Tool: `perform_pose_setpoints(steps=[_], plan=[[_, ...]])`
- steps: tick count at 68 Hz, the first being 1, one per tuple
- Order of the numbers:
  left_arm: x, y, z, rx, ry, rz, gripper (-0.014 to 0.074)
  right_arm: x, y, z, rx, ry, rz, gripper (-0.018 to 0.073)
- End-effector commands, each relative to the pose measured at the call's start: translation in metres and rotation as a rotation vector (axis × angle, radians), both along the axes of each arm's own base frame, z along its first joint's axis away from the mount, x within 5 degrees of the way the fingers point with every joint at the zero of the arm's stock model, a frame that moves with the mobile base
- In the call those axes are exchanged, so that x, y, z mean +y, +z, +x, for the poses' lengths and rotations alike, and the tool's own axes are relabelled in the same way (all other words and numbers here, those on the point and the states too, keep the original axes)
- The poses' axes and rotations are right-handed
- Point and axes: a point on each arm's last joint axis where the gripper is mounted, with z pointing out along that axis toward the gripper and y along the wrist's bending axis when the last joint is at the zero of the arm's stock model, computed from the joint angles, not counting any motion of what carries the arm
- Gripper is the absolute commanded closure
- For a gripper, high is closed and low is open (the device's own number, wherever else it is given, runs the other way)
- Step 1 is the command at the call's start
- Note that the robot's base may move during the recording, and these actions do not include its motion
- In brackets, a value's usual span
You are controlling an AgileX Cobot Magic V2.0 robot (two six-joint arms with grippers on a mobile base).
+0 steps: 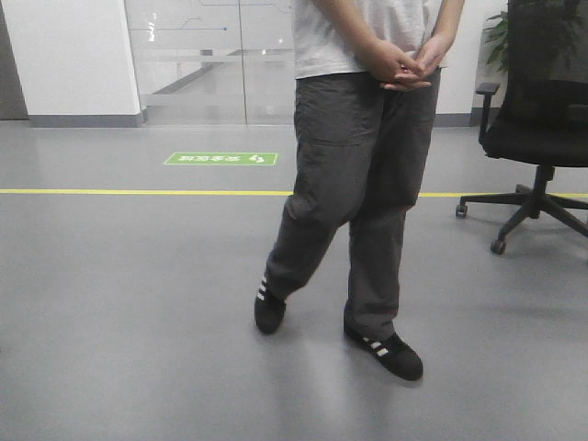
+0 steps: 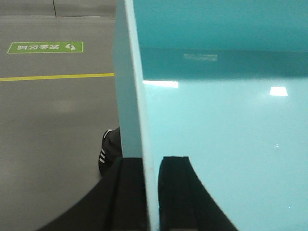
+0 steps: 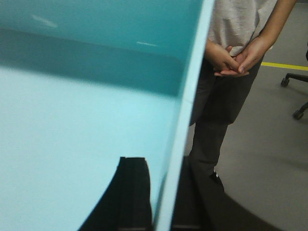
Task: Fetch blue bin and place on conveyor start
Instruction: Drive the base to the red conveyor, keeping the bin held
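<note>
One blue bin [image 2: 216, 120], two end effectors [image 2: 153, 163] [image 3: 160, 163]

I count one bin [image 2: 216, 144], one person [image 1: 358, 156], two shoes [image 1: 269, 310], one office chair [image 1: 542, 110], one green floor sign [image 1: 220, 158], one yellow line [image 1: 138, 191].

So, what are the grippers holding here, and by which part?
One light aqua plastic bin: the left gripper clamps its left side wall, the right gripper its right side wall.
</note>
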Motion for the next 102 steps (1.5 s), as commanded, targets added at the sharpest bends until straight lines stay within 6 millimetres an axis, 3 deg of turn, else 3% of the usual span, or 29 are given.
perform_pose_setpoints(steps=[1,102], plan=[[-0.0081,0.0118,-0.0069,-0.048,-0.052,-0.100,0.0708,0.0088,0.0123,-0.0030,-0.094,0.054,0.056,0.0712],[-0.0071,0.0120,-0.0065,-0.056,-0.045,-0.083,0.0708,0.0089,0.0130,-0.0028,-0.102,0.054,0.058,0.0712]])
